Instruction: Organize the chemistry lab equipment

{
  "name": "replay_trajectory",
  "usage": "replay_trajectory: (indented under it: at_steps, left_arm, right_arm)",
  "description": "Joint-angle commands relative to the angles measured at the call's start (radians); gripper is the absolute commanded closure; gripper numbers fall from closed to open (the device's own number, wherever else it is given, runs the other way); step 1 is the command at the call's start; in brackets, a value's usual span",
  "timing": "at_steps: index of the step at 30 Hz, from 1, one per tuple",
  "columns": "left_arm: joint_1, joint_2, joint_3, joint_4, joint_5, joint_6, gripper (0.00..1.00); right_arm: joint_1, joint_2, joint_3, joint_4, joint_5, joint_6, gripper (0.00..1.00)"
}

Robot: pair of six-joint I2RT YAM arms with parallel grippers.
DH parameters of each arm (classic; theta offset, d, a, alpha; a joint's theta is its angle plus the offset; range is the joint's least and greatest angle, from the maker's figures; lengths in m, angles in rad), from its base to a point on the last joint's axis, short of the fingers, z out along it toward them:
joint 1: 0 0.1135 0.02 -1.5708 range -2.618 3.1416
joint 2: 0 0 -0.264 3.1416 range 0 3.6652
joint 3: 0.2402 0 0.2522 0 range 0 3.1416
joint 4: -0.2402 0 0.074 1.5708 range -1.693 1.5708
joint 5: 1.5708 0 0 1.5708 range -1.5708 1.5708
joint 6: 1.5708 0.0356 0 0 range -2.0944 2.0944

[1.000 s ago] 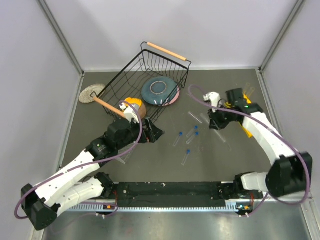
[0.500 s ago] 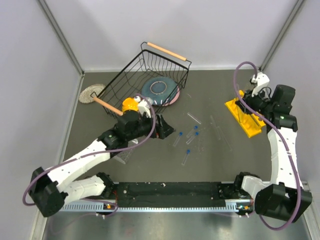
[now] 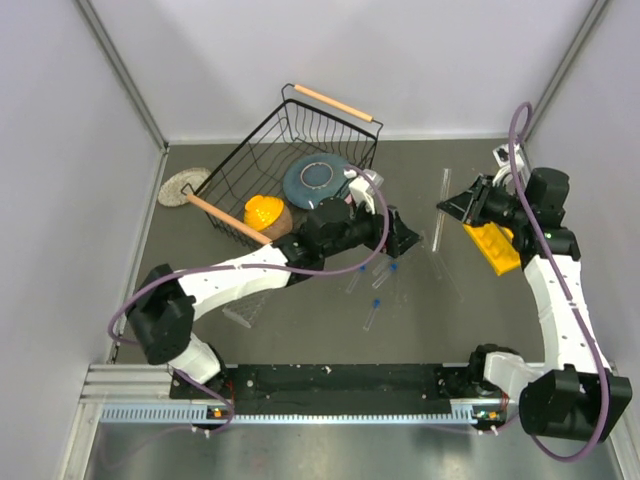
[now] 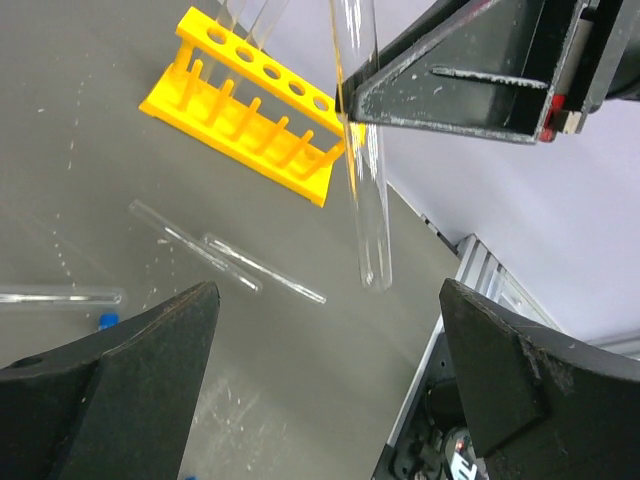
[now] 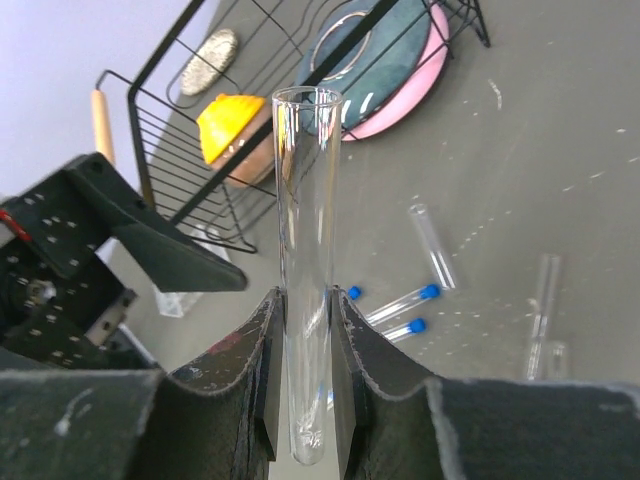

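Yellow holed rack (image 3: 497, 250) is sitting at the table's right side, partly under the right arm. Right gripper (image 5: 306, 310), over the rack a moment ago, is now backing off leftward, clamping a glass test tube (image 5: 308, 200). I'm judging it not yet racked. Left gripper (image 3: 402, 238), spread wide and empty, is reaching over the blue-capped tubes (image 3: 385, 270).

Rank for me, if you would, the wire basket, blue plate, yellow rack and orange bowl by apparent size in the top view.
1. black wire basket
2. blue plate
3. yellow rack and orange bowl: alike; the rack is partly hidden, so unranked.
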Motion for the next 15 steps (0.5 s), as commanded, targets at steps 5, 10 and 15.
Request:
replay_trajectory:
  at_steps: [5,10,15]
  left_arm:
    - [-0.045,0.104,0.19,-0.101,-0.117,-0.039,0.12]
    - [-0.062,0.155,0.285,-0.216,-0.136,-0.026,0.22]
    - [-0.086,0.215,0.406,-0.372,-0.18,0.018,0.3]
  right_arm:
    - [0.039,-0.001,-0.023,0.093,-0.016,0.226,0.87]
    - [0.045,-0.007,-0.052,0.103,-0.017,0.256,0.87]
    - [0.049,-0.023,-0.066,0.112,-0.002,0.269,0.87]
